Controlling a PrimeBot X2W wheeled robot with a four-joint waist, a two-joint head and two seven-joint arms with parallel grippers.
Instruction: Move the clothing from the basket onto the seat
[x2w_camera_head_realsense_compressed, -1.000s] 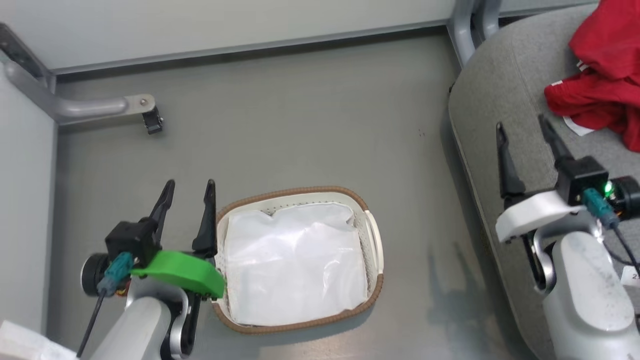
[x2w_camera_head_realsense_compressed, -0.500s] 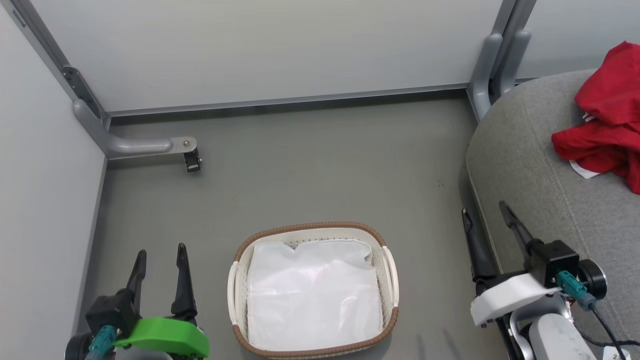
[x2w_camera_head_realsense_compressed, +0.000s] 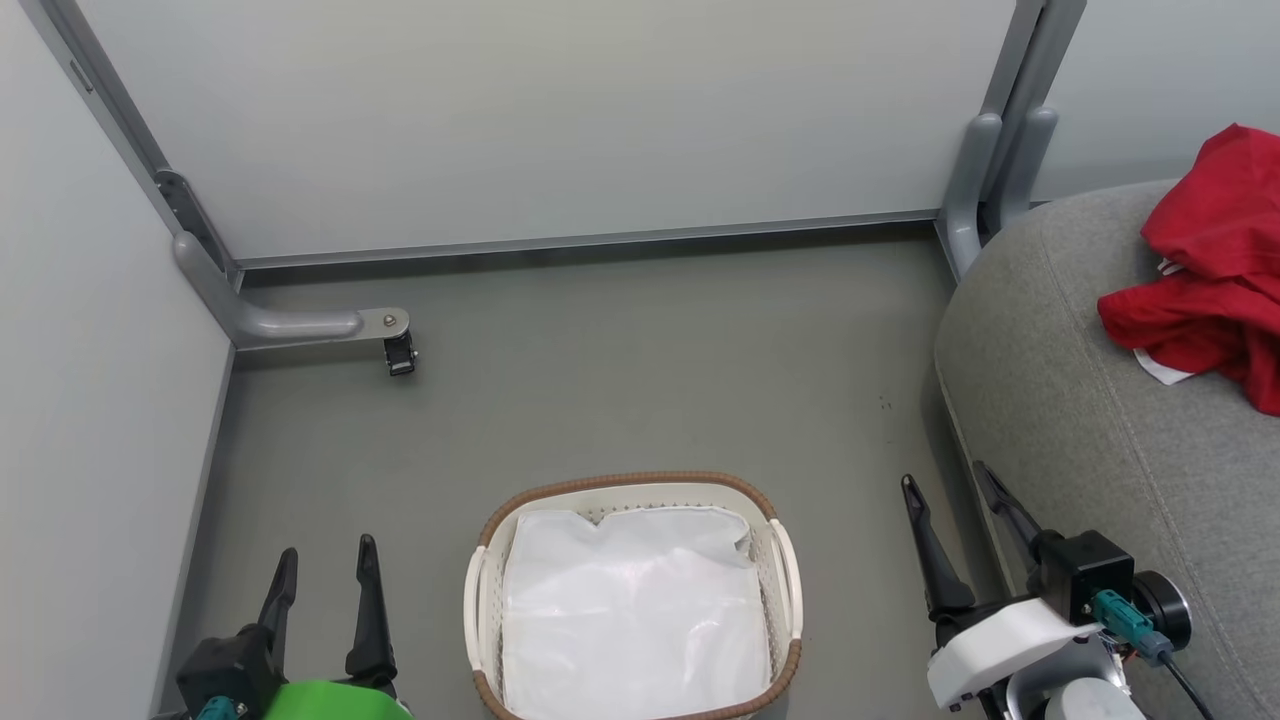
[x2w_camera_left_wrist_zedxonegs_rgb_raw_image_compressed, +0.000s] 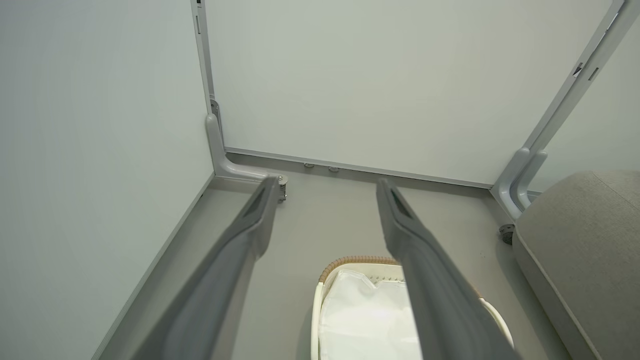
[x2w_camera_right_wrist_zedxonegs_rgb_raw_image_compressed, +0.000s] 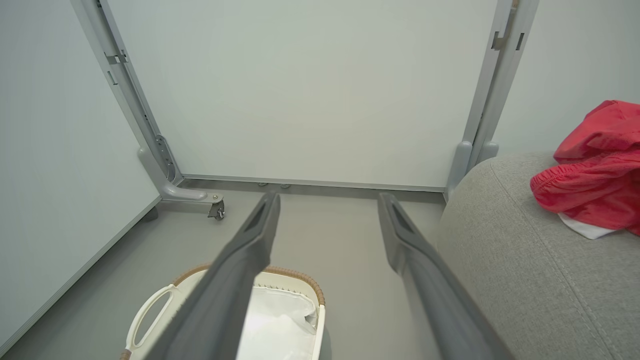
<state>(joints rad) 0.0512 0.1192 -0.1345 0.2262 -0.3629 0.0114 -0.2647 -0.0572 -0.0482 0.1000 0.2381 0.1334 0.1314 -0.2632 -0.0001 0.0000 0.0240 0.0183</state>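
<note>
Red clothing (x2w_camera_head_realsense_compressed: 1205, 300) lies on the seat (x2w_camera_head_realsense_compressed: 1080, 440) beyond the right gripper (x2w_camera_head_realsense_compressed: 944, 476), fingers wide and empty; left gripper (x2w_camera_head_realsense_compressed: 328, 550) likewise wide beside the basket (x2w_camera_head_realsense_compressed: 630, 480). Task looks done.

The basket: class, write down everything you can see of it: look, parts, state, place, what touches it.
The basket is a small oval tub of cream plastic with perforated walls, a brown woven-look rim and a white loop handle on each side. It stands upright on the grey floor, left of the grey seat and apart from it. A smooth white sheet covers its inside. Its near end is cut off by the head view's lower edge.
</note>
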